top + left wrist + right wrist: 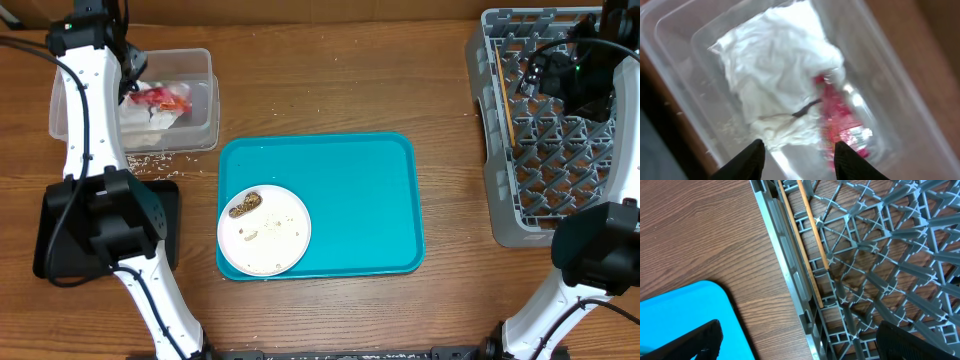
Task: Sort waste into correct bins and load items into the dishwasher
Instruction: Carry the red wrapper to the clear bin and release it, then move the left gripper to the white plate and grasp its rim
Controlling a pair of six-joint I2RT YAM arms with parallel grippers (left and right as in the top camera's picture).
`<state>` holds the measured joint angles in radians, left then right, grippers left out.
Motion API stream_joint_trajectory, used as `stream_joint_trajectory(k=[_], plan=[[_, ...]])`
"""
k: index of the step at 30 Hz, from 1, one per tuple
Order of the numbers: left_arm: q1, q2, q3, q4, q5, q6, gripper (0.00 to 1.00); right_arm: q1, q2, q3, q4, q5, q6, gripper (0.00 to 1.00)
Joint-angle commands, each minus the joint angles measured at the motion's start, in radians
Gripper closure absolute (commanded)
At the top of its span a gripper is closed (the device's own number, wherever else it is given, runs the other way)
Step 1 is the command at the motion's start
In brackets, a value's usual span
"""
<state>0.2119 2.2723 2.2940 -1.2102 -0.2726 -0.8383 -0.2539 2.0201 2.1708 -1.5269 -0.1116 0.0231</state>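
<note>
The clear tub [205,95] at the back left holds the crumpled napkin [780,70] and the red wrapper [840,115]. My left gripper [799,156] is open and empty just above them; it also shows in the overhead view [133,75]. The white plate [264,230] lies on the teal tray [350,190] with the brown food lump [245,205] and rice on it. The chopsticks [807,235] lie along the left side of the grey dish rack [500,210]. My right gripper [805,340] is open and empty above the rack's left edge. Bowls and cup are out of view.
The black tray [52,250] sits at the front left, partly under the left arm's base. Loose rice grains [150,160] lie on the table in front of the tub. Bare wooden table lies between the teal tray and the rack.
</note>
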Motion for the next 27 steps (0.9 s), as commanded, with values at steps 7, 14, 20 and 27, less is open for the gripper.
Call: stream_joint_trajectory(k=[7,14,20,27], plan=[[-0.003,-0.091,0.013,-0.118,0.268,0.091,0.52,0.0,-0.002,0.002,0.004,0.006,0.004,0.0],[-0.039,-0.201,0.013,-0.243,0.763,0.29,0.53,0.0,-0.002,0.002,0.004,0.006,0.004,0.0],[-0.109,-0.251,0.013,-0.404,0.664,0.324,0.53,0.0,-0.002,0.002,0.004,0.006,0.004,0.0],[-0.228,-0.266,0.005,-0.48,0.614,0.506,0.51,0.0,-0.002,0.002,0.004,0.006,0.004,0.0]])
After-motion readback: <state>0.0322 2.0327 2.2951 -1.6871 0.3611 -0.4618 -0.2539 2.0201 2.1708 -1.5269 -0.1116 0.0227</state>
